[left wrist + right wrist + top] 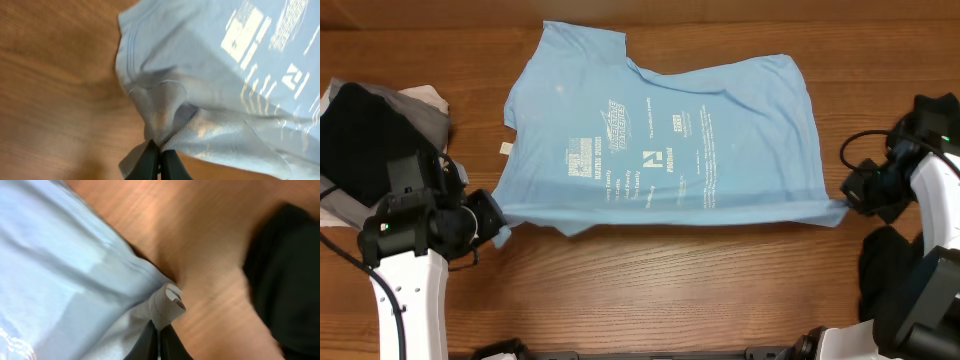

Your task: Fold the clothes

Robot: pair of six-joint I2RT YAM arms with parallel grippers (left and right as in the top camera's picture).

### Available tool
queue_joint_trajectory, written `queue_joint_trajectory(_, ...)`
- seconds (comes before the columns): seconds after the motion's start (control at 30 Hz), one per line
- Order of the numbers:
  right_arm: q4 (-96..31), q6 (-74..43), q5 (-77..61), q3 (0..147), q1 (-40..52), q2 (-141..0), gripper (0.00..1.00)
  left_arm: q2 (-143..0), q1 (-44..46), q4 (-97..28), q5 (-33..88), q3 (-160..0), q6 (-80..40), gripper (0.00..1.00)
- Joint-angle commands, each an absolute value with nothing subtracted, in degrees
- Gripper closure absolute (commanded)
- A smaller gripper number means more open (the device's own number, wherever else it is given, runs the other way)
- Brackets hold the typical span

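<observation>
At centre of overhead frame: sky-blue T-shirt [660, 140] spread on table [650, 300], lettering too small to read. Bunched hem corners stick out from under the grippers. Wrist views show left gripper [160, 161] and right gripper [160, 339], each clenched on a hem corner. Black garment [360, 120] upper left; second black garment [885, 270] lower right, partly behind arm. Open wood below hem.

Even, warm light from above fills the sharp overhead view; the sky-blue T-shirt [660, 140] casts only a thin dark shadow along its near hem onto the wooden table [650, 290]. Both wrist views are soft with blur: wood grain beside the T-shirt smears, its lettering [245, 30] glares white, and the black garment [285, 280] right of it lacks detail.
</observation>
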State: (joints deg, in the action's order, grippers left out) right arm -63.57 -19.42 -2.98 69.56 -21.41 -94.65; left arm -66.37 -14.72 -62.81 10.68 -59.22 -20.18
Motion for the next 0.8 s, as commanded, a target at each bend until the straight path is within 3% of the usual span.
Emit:
queue_joint_trajectory(0.0,-58.43,-19.57,-2.46,69.43,-19.22,-93.51,0.96,-69.69,-14.92,-58.52,11.20,-58.94,-22.96,0.96)
queue_joint_trajectory(0.37,-44.25,-19.53,-2.26,69.43,-18.96,-93.56,0.96,-85.43,-14.20,-46.30,17.45,-58.94,-22.02,0.96)
queue_joint_trajectory(0.77,-41.41,-19.53,-2.24,69.36,-17.34,-95.42,0.96,-94.24,-13.78,-36.58,18.31,-58.94,-21.87,0.96)
